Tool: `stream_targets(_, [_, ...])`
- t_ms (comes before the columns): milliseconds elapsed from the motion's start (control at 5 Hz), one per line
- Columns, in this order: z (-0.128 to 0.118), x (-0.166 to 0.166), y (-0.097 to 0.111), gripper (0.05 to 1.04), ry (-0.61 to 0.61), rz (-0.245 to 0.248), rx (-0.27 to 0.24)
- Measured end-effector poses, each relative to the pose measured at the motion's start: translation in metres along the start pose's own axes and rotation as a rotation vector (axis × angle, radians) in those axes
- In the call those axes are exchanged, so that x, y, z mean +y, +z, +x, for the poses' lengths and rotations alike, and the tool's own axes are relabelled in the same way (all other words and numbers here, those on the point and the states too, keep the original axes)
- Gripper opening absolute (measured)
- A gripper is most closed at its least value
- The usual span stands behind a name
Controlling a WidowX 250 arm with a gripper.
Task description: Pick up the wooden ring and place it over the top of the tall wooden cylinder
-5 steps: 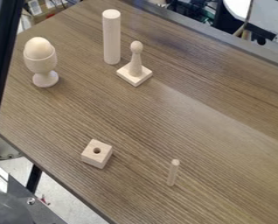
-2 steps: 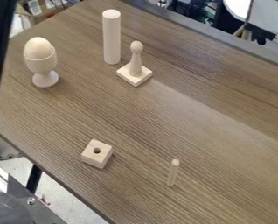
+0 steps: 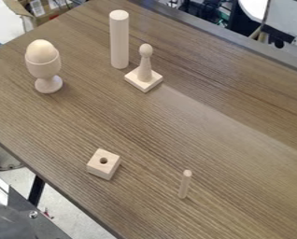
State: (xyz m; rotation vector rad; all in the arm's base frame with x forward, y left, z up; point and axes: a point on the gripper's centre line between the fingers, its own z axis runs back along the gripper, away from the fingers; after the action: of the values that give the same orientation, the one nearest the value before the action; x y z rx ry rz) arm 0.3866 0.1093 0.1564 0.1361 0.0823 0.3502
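With the holed block point(image 3: 98, 165) at seven o'clock on the counter point(image 3: 232, 154) and the slender peg point(image 3: 185, 186) seemingly upright at five, any grasp of that peg should be centred and gentle, though whether the gripper is released or clenched I cannot tell.

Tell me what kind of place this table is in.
Probably a lab or workshop: a metal frame piece with a bolt sits beside the table, an open cardboard box stands past its far left corner, and plain wooden pieces such as the drilled block are set out on top.
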Motion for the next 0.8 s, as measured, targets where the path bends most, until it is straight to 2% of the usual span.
stream_targets(200, [-0.005, 0.003, -0.010, 0.760, 0.011, -0.019, 0.027])
stream_targets(800, [-0.006, 0.018, -0.023, 0.759, 0.041, -0.040, 0.047])
